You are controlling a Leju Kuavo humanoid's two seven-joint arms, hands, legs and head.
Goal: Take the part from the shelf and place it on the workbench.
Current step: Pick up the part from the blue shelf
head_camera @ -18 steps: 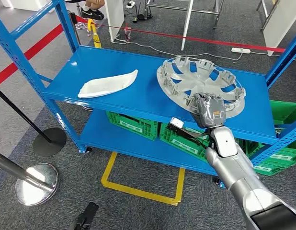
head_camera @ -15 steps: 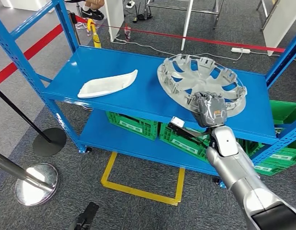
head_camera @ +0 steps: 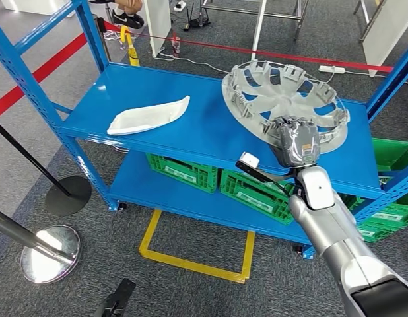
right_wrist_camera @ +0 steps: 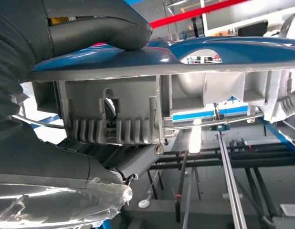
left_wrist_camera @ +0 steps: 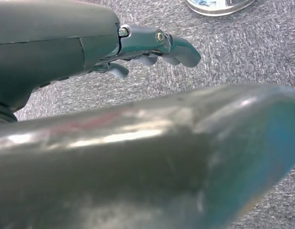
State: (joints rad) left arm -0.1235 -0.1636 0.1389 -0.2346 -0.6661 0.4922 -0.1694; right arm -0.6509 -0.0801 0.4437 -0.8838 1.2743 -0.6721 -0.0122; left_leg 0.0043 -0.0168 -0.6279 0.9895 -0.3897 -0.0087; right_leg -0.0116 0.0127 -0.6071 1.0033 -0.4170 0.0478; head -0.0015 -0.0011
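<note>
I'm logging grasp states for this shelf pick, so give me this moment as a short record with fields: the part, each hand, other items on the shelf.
part: silver hubcap, inner side up, tilted, its far edge raised above the blue shelf
right hand: right hand grips the hubcap's near rim; in the right wrist view the thumb lies over the rim with fingers beneath
left hand: left hand hangs over grey carpet, holding nothing
other on top shelf: white curved part, lying flat to the left
lower shelf: green crates
</note>
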